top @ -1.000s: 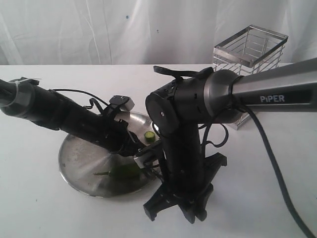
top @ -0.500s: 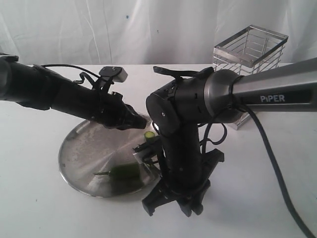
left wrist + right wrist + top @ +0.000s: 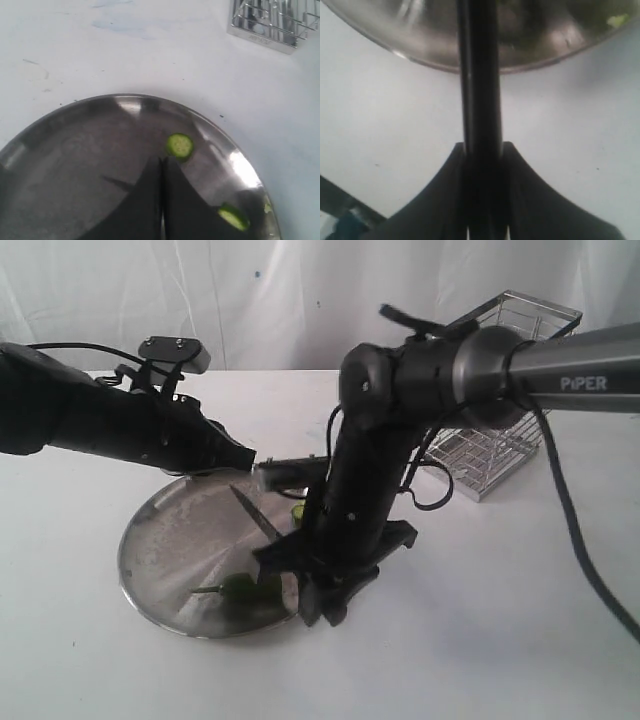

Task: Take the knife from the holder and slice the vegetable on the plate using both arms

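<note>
The left arm (image 3: 90, 420) reaches in from the left, stretched nearly level and sloping slightly down toward the middle. The left tool (image 3: 238, 452) hangs in the air, jaws pressed together and empty. The right arm (image 3: 480, 365) comes in from the right and bends sharply at the wrist to point steeply downward, the right tool (image 3: 481, 150) clamped on the knife (image 3: 480, 75) handle

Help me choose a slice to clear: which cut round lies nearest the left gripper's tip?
The full-faced round just off the tip of the shut left gripper; the other round lies farther back, off to the finger's side.
</note>
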`<action>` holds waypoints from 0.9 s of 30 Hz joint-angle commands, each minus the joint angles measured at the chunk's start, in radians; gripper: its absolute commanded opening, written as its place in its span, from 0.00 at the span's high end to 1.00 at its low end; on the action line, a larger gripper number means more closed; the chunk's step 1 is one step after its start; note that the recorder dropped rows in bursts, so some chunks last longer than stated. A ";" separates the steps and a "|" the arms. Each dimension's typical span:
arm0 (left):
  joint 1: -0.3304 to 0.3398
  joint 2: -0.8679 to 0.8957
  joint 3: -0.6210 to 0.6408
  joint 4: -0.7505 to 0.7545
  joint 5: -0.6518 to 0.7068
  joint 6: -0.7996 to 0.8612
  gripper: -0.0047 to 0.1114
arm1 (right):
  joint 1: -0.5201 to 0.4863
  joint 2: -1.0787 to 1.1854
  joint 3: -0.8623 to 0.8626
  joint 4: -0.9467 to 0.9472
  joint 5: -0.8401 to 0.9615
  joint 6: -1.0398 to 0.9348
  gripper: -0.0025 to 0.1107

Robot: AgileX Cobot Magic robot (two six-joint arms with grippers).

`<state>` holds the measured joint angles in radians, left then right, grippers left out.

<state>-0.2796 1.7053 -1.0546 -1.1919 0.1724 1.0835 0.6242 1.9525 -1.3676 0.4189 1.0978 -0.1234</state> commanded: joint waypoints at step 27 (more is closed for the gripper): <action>0.000 0.033 0.031 -0.081 -0.205 0.009 0.96 | -0.087 0.016 0.029 0.247 -0.191 -0.161 0.98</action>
<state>-0.2796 1.7440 -1.0294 -1.2434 0.0089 1.1100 0.5407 1.9610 -1.3421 0.6359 0.9514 -0.2808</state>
